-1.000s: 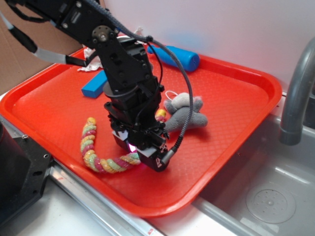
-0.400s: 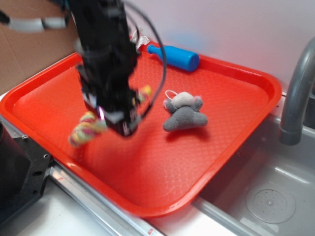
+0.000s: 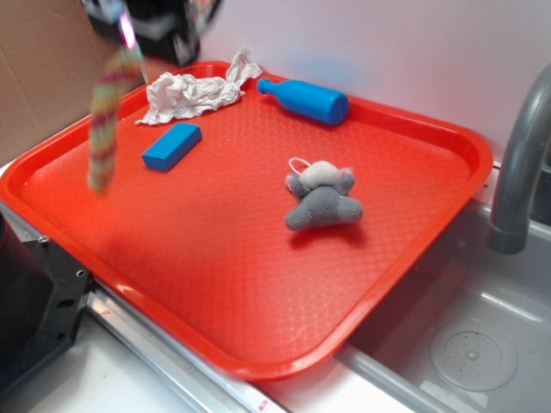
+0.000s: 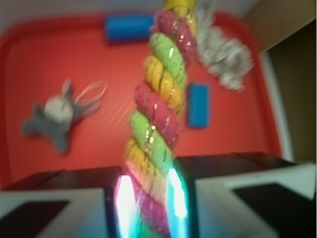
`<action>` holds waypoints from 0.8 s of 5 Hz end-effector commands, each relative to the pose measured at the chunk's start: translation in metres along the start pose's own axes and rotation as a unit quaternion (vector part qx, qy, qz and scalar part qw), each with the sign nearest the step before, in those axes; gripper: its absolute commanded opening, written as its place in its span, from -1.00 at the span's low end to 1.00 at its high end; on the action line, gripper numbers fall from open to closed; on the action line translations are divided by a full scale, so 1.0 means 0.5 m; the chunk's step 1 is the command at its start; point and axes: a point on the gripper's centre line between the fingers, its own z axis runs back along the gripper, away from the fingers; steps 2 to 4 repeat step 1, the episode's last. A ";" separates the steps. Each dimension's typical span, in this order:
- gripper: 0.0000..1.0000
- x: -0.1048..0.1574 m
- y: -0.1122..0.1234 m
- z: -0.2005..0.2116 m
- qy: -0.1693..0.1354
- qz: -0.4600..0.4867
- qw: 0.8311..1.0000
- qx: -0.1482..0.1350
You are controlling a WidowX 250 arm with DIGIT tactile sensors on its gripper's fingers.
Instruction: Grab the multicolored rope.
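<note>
The multicolored rope (image 3: 106, 120), twisted in pink, yellow and pale green, hangs blurred in the air over the tray's left edge. It is pinched partway along in my gripper (image 3: 129, 26), high at the top left, mostly out of the exterior frame. In the wrist view the rope (image 4: 161, 99) runs up the picture from between my two fingers, and my gripper (image 4: 147, 198) is shut on it. The grey plush toy (image 3: 322, 196) with a white loop lies on the red tray (image 3: 215, 284), apart from the rope.
A white wrinkly cloth (image 3: 194, 88) lies at the tray's far left corner, with a blue block (image 3: 171, 145) in front of it. A blue bottle (image 3: 306, 98) lies at the back. A grey faucet (image 3: 521, 163) and the sink basin (image 3: 469, 344) are at the right.
My gripper has risen up and to the left with the rope in it. The rope has left the tray and now dangles. The cloth and blue block are now uncovered.
</note>
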 end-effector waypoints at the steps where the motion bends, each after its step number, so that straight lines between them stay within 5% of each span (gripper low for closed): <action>1: -1.00 0.039 0.053 0.044 -0.001 0.046 0.999 0.021; 4: -1.00 0.039 0.053 0.044 -0.001 0.046 0.999 0.021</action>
